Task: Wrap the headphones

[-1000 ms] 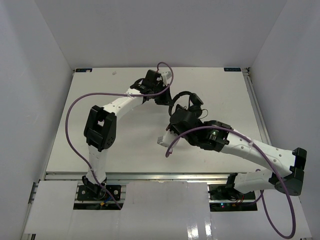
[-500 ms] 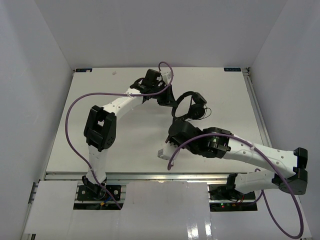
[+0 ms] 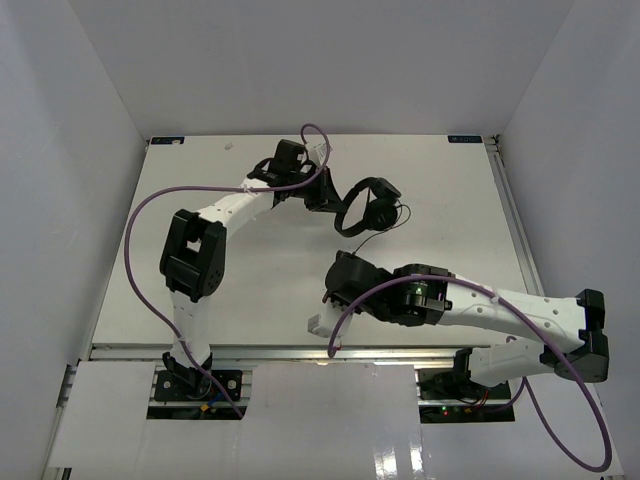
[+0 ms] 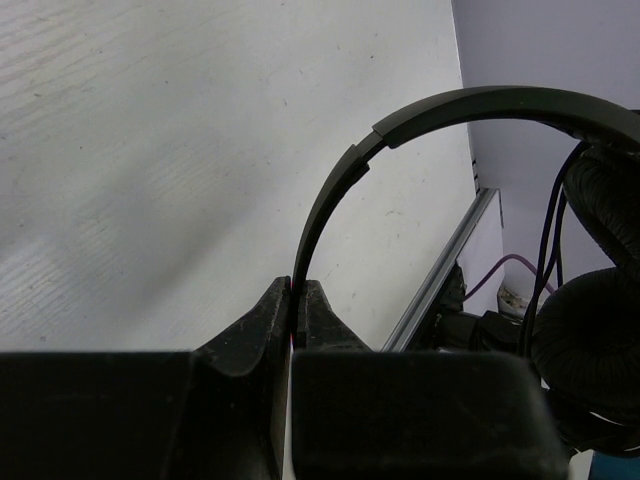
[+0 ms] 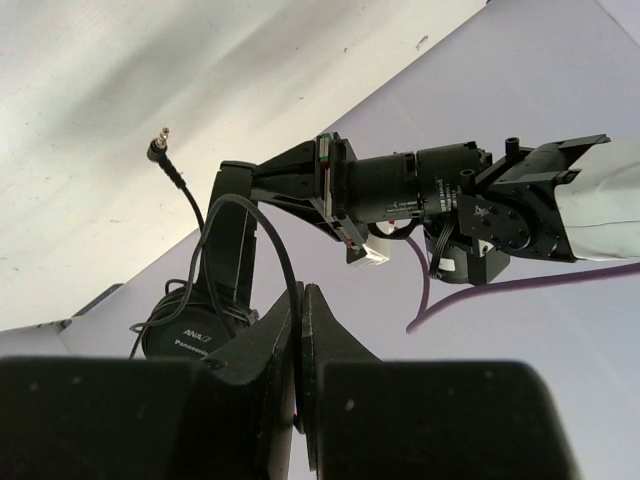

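The black headphones (image 3: 366, 205) hang in the middle of the table, held by my left gripper (image 3: 326, 196). In the left wrist view that gripper (image 4: 297, 300) is shut on the thin headband (image 4: 440, 108), and the padded earcups (image 4: 590, 335) hang at the right. My right gripper (image 3: 345, 262) is nearer the front edge, below the headphones. In the right wrist view it (image 5: 300, 305) is shut on the thin black cord (image 5: 268, 235). The cord loops up from the jaws to one earcup (image 5: 188, 325). The cord's plug (image 5: 157, 146) sticks up free.
Purple robot cables (image 3: 140, 255) loop beside both arms. The left arm's wrist (image 5: 400, 190) shows in the right wrist view above the headphones. Metal rails (image 3: 505, 200) run along the table's right and near edges. White walls enclose the table.
My right gripper has drawn back from the headphones toward the near edge, with the cord in it. The left gripper and headphones have shifted slightly left and back.
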### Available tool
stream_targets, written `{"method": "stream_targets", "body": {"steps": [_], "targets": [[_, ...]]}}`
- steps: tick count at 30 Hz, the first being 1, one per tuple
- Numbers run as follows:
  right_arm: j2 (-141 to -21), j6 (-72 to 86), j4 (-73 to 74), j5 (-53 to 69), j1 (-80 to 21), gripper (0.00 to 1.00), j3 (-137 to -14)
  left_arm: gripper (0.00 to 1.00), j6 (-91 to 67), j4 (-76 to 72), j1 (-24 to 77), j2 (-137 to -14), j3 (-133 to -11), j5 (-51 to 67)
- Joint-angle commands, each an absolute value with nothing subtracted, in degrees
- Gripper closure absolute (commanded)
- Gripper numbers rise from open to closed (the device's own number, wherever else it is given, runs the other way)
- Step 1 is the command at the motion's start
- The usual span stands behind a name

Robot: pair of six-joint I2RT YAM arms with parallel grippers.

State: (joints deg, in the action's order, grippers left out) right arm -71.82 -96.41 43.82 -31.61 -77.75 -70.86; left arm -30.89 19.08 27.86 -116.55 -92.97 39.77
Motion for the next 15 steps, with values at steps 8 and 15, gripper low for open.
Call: {"method": "stream_targets", "body": {"steps": [8, 15], "targets": [[-76.33, -94.31, 41.7, -30.51, -78.57, 0.92, -75.77, 1.0, -33.49, 14.59, 27.69, -109.93, -91.66, 48.19], [-79.14, -93.87, 39.42, -30.73, -78.02, 0.92, -78.3, 1.0, -33.1, 14.41, 27.69, -108.43, -89.94, 48.62]]}}
